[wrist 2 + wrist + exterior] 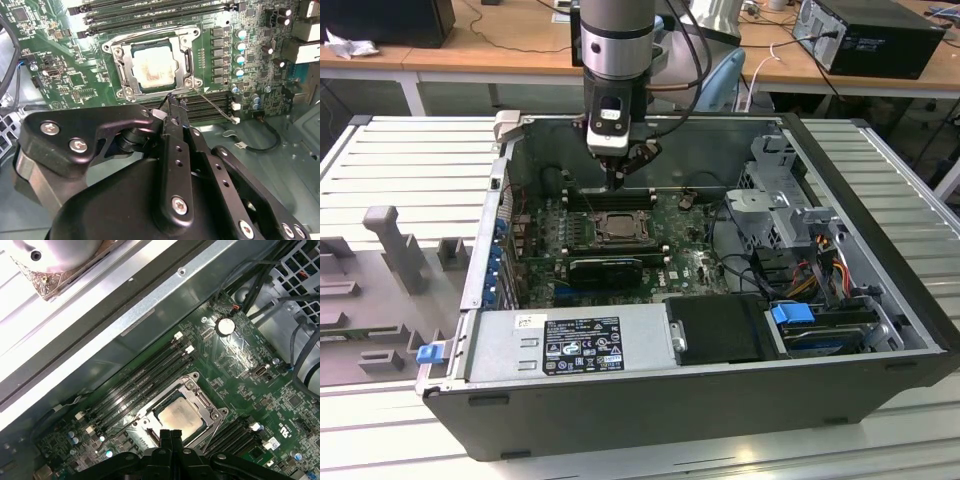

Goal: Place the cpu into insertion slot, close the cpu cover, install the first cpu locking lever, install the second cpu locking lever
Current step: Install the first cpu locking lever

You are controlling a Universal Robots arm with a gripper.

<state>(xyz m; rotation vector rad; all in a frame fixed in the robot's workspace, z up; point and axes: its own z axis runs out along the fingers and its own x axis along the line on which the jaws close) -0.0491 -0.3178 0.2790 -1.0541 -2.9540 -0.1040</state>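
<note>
Entry: cpu (152, 67), pale face up, seated in the insertion slot (111, 48). The cpu cover (189, 59) lay flat over it, framing the chip. The gripper (172, 106), fingers pinched together and empty, hovered at the socket's corner beside a thin locking lever (215, 104), narrowed probably for pushing it.

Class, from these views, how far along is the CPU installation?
Done: the cpu lies under the closed cpu cover. In hand: the shut gripper is at the cover's edge, beside a thin locking lever that sticks outward. Left: latching it; the other lever's state is unclear.
</note>
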